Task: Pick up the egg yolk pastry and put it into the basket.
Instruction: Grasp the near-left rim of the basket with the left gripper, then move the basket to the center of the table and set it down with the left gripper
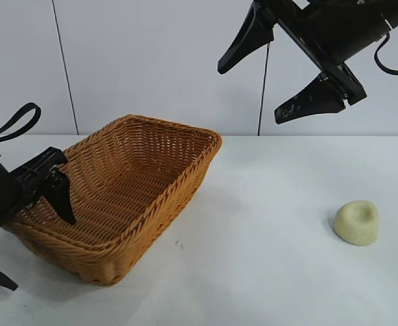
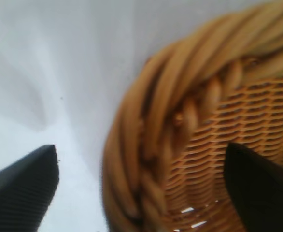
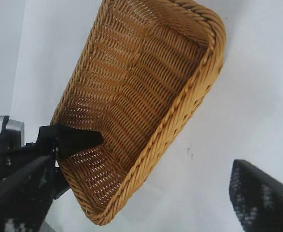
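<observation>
The egg yolk pastry [image 1: 356, 222], a small pale cream dome with a dent on top, lies on the white table at the right, far from the basket. The orange-brown wicker basket [image 1: 185, 178] sits left of centre. My left gripper [image 1: 29, 234] is open and straddles the basket's left rim [image 2: 146, 145], one finger inside and one outside. My right gripper [image 1: 252, 94] is open and empty, held high above the table between basket and pastry. The right wrist view shows the basket [image 3: 190, 101] below with the left gripper's inner finger [image 3: 69, 140] in it. The pastry is out of both wrist views.
The white table [image 1: 267, 272] stretches between the basket and the pastry. A white panelled wall [image 1: 151, 61] stands behind the table. A small dark speck [image 1: 177, 242] marks the table next to the basket.
</observation>
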You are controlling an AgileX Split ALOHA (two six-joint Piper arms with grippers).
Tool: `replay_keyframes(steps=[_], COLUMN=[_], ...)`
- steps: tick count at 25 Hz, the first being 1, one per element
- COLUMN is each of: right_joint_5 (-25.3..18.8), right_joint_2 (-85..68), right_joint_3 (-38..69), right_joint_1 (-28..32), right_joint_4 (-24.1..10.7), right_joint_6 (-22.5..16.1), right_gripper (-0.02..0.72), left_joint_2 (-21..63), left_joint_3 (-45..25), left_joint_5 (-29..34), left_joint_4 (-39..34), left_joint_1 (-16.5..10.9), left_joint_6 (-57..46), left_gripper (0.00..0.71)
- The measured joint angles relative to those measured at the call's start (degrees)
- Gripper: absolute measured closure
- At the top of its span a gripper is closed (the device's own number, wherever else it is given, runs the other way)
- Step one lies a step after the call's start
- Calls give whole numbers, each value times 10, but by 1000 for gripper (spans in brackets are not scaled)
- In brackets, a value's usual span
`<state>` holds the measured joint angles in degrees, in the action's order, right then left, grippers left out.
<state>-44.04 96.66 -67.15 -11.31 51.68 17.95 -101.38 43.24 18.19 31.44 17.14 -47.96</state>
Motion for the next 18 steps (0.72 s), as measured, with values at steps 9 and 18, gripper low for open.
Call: replay_keyframes(steps=[9,18], right_joint_5=[0,0], right_joint_2=[0,0], right_joint_3=[0,0], right_joint_1=[0,0], right_joint_4=[0,0], right_joint_6=[0,0], right_gripper=[6,6], left_joint_2=[0,-46], left_joint_3=[47,190], left_joint_5=[82,202], left_joint_4=[5,-7], left_joint_1=[-26,-61], left_joint_6=[53,184], left_gripper=[611,611])
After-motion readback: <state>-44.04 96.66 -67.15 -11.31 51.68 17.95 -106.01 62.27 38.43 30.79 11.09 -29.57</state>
